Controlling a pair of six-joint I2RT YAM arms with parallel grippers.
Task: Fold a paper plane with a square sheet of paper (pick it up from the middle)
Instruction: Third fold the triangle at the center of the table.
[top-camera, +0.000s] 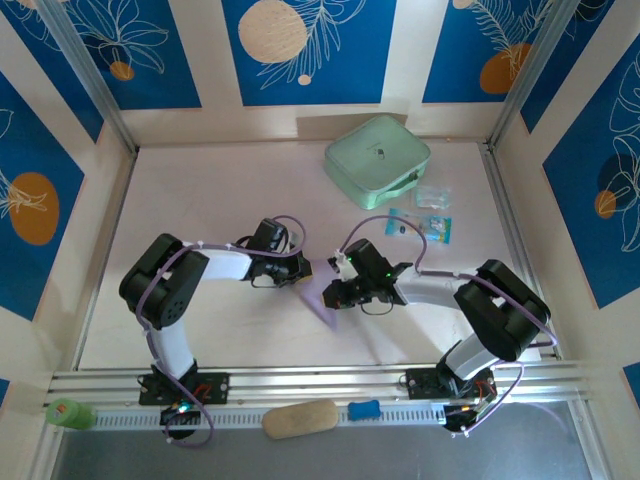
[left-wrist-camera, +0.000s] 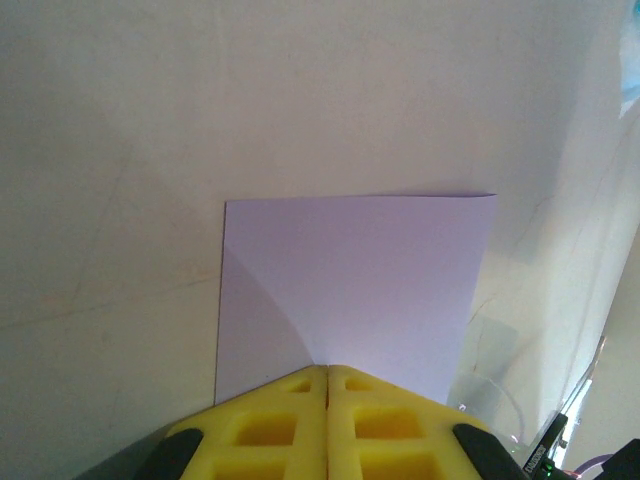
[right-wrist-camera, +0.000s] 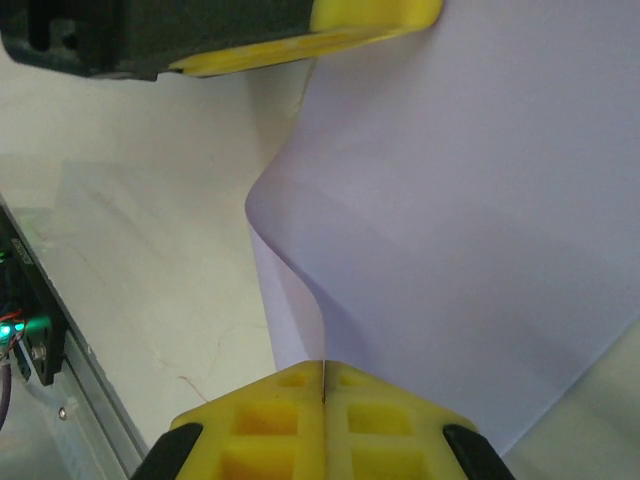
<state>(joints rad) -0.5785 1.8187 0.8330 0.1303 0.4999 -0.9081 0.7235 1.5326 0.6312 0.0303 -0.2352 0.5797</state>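
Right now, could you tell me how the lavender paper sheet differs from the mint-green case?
The paper sheet is lavender, thin and curving; the mint-green case is bulky and rigid-looking. The sheet is pinched by the left gripper and right gripper; the case lies untouched, far back on the table. Both are pale pastels.

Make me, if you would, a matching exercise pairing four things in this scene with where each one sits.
Things:
1 square sheet of paper
2 mint-green case
3 small blue packets
4 tan oblong block

Places:
A at the near edge of the table
B at its far edge
C pinched by the left gripper and the right gripper
D just near-right of the case

Pairs: 1-C, 2-B, 3-D, 4-A
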